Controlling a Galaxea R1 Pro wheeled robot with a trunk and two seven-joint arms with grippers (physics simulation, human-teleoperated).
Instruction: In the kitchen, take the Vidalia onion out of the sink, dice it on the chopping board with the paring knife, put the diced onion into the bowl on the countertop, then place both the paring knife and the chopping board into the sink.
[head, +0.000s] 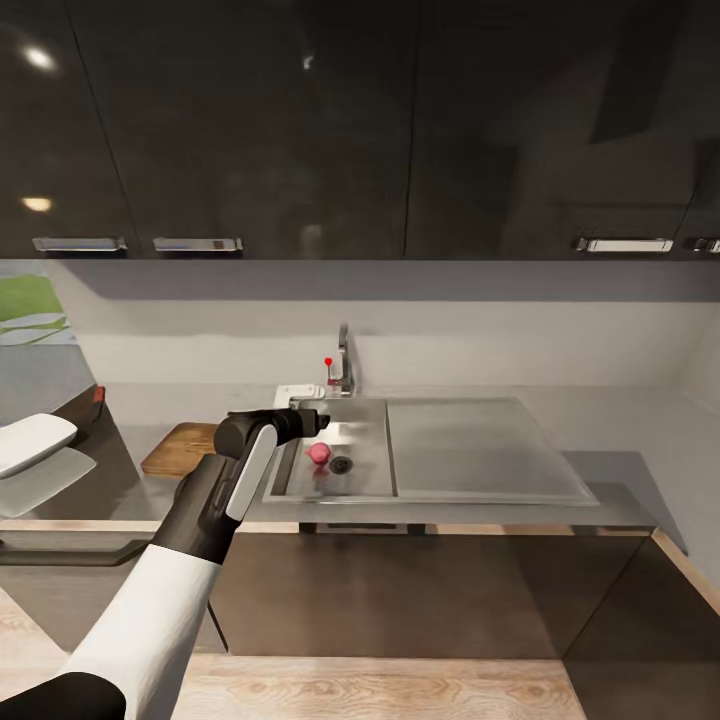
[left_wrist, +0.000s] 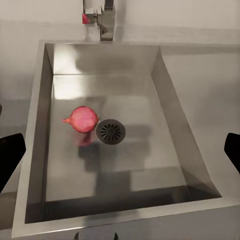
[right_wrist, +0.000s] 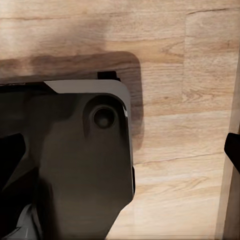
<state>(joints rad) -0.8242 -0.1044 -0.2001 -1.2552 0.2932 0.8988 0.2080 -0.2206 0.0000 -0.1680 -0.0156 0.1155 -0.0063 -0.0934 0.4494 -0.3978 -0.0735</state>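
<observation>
- Hovering above the rectangular stainless steel sink (head: 365, 480), the left pincer (head: 322, 420) hangs over the basin's rear part, on the faucet side, with its two dark fingertips (left_wrist: 11, 150) wide apart at the edges of the left wrist view and nothing between them.
- The small round pinkish-red Vidalia onion (left_wrist: 83, 119) lies on the flat floor of the sink, touching or just beside the round dark drain (left_wrist: 110, 132), on the drain's side away from the flat steel drainboard (head: 480, 450); its pointed tip faces away from the drain.
- Judged from its look, the onion is light, firm and rounded, with a smooth papery skin likely to slip and roll on wet-looking steel; a grip across its widest middle, fingers on either side of the bulge and not on the tapered tip, seems the safest.
- The basin walls are steep, so the pincer probably needs to drop nearly straight down, staying clear of the chrome faucet with the red knob (head: 340, 365) behind the sink.
- The brown wooden chopping board (head: 180, 447) rests on the grey metallic desk (head: 620, 470), beside the sink on the side opposite the drainboard; the shallow white squarish bowl (head: 32, 442) sits farther from the sink than the board.
- The right pincer's fingertip (right_wrist: 232, 150) shows over the light wood plank floor (right_wrist: 170, 165); its state cannot be told.
</observation>
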